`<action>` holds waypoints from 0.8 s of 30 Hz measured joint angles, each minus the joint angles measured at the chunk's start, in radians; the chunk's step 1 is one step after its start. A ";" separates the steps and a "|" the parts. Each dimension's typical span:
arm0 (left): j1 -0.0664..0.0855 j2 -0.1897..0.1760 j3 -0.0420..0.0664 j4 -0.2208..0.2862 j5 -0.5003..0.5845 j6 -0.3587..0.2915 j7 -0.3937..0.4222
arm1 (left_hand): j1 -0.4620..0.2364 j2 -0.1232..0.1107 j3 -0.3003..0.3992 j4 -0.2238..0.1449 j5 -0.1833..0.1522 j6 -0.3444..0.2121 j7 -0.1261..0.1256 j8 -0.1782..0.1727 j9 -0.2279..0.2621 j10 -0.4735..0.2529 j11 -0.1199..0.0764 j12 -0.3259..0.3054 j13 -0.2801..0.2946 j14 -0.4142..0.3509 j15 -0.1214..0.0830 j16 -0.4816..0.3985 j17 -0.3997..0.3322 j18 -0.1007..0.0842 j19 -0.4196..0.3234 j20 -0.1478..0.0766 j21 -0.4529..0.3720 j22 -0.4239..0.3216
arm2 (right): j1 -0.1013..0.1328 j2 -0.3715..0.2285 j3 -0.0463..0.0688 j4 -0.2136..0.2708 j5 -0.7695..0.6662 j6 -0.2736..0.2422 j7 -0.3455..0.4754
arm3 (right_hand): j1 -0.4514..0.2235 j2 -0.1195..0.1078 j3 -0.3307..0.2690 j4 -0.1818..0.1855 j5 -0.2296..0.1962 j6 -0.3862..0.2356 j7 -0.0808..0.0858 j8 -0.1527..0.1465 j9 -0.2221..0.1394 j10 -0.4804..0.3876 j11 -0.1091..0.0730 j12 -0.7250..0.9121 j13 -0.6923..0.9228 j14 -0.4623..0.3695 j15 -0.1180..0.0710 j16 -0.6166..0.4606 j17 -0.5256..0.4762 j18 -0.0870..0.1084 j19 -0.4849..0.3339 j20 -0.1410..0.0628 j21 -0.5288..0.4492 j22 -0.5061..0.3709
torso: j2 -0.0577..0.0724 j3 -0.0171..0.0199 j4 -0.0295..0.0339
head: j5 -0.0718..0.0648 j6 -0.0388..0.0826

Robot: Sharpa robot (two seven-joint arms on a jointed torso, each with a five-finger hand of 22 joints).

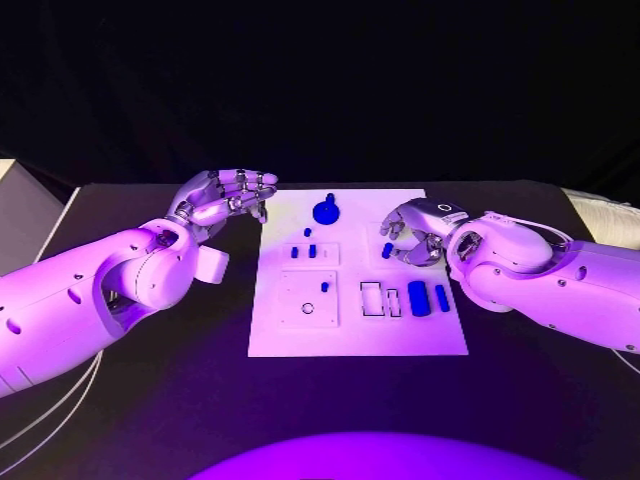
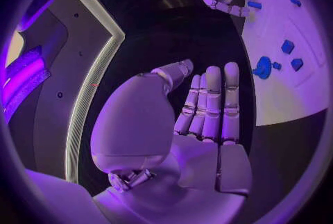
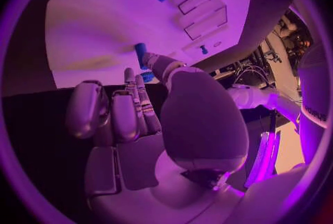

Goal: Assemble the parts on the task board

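While I watch from the head camera, the board [image 1: 358, 345] lies flat in the middle of the black table [image 1: 147, 400], between my two arms. My left hand [image 1: 228, 196] hovers over bare table just off the board's far left corner, holding nothing; in its wrist view the fingers [image 2: 211, 103] stand straight and close together, with the thumb apart. My right hand [image 1: 412, 235] sits over the board's right side, and its thumb and a finger are still open around a small blue part [image 1: 387, 250]; the right wrist view shows that part [image 3: 142, 51] at the fingertips, close over the white surface, though I cannot tell whether it touches. A round blue part [image 1: 327, 211] with a stub lies near the far edge of the board. Two small blue pieces [image 1: 304, 251] stand on a raised plate left of centre. Nearer me, a square plate [image 1: 307, 299] carries a hole and a small peg. To its right lie open white slots [image 1: 381, 299], then a wide blue block [image 1: 417, 296] and a slim blue bar [image 1: 441, 298] side by side.
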 measured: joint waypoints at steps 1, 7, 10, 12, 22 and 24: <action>0.000 0.000 0.000 0.000 0.000 0.000 0.000 | 0.000 0.000 0.000 0.000 0.000 0.000 0.000 0.000 0.000 0.000 0.000 0.000 0.000 0.000 0.000 0.000 0.000 0.000 0.000 0.000 0.000 0.000 | 0.000 0.002 -0.001 -0.001 -0.002 0.009 -0.003 | 0.000 0.000 0.000 0.000 0.000 0.003 -0.003 0.000 0.000 0.001 -0.001 0.004 0.000 0.000 0.000 0.000 0.000 0.000 0.000 0.000 0.000 0.000 | 0.000 0.0001 -0.0002 | 0.000 0.000; -0.001 0.001 0.000 -0.002 0.000 0.000 0.000 | 0.000 0.000 0.000 0.000 0.000 0.000 0.000 0.000 0.000 0.000 0.000 0.000 0.000 0.000 0.000 0.000 0.000 0.000 0.000 0.000 0.000 0.000 | -0.001 0.009 -0.002 -0.003 -0.012 0.035 -0.012 | 0.004 0.004 0.006 0.006 0.000 0.021 -0.001 0.001 0.003 0.015 -0.005 0.013 0.002 0.000 0.000 0.004 0.000 0.000 0.000 0.000 0.004 0.005 | 0.000 0.0001 -0.0009 | 0.000 -0.001; -0.001 0.002 0.000 -0.002 0.000 -0.001 0.001 | 0.000 0.000 -0.006 0.000 0.000 0.000 0.000 0.006 0.000 0.000 0.000 0.000 -0.001 0.000 0.000 0.000 -0.001 0.000 0.000 0.000 -0.004 -0.002 | -0.002 0.011 -0.002 -0.002 -0.014 0.038 -0.014 | 0.004 0.004 0.019 0.019 0.000 0.040 0.004 0.012 0.006 0.040 -0.009 0.022 0.004 0.004 -0.004 0.010 0.006 0.000 0.006 -0.006 0.020 0.019 | 0.000 0.0001 -0.0009 | -0.001 -0.001; -0.001 0.002 0.000 -0.003 0.000 -0.002 0.002 | 0.000 0.000 -0.006 0.000 0.000 0.000 0.000 0.006 0.000 0.000 0.000 0.000 -0.001 0.000 0.000 0.000 -0.001 0.000 0.000 0.000 -0.004 -0.002 | -0.003 0.012 -0.003 0.000 -0.015 0.039 -0.015 | 0.004 0.004 0.029 0.029 0.000 0.049 0.003 0.012 0.008 0.057 -0.014 0.031 0.006 0.000 -0.007 0.020 0.016 0.000 0.014 -0.007 0.036 0.036 | 0.000 0.0001 -0.0009 | -0.002 -0.002; -0.002 0.002 0.000 -0.003 0.000 -0.003 0.004 | 0.000 0.000 -0.005 0.000 0.000 0.000 0.000 0.006 0.000 0.000 0.000 0.000 -0.001 0.000 0.000 0.000 -0.001 0.000 0.000 0.000 -0.004 -0.002 | -0.007 0.017 -0.002 -0.001 -0.017 0.033 -0.018 | 0.016 0.030 0.067 0.033 -0.006 0.119 -0.003 0.051 0.027 0.123 -0.026 0.035 0.012 0.000 -0.015 0.032 0.030 0.000 0.018 -0.011 0.066 0.068 | 0.000 0.0005 -0.0009 | -0.002 -0.004; -0.002 0.002 0.000 -0.003 0.000 -0.004 0.004 | 0.000 0.000 -0.005 0.000 0.000 0.000 0.000 0.006 0.000 0.000 0.000 0.000 -0.001 0.000 0.000 0.000 -0.001 0.000 0.000 0.000 -0.004 -0.002 | -0.008 0.018 -0.002 -0.001 -0.017 0.027 -0.020 | 0.022 0.037 0.076 0.029 -0.006 0.134 -0.005 0.059 0.031 0.141 -0.028 0.040 0.013 0.003 -0.019 0.037 0.032 -0.007 0.020 -0.013 0.076 0.077 | 0.000 0.0005 -0.0008 | -0.002 -0.004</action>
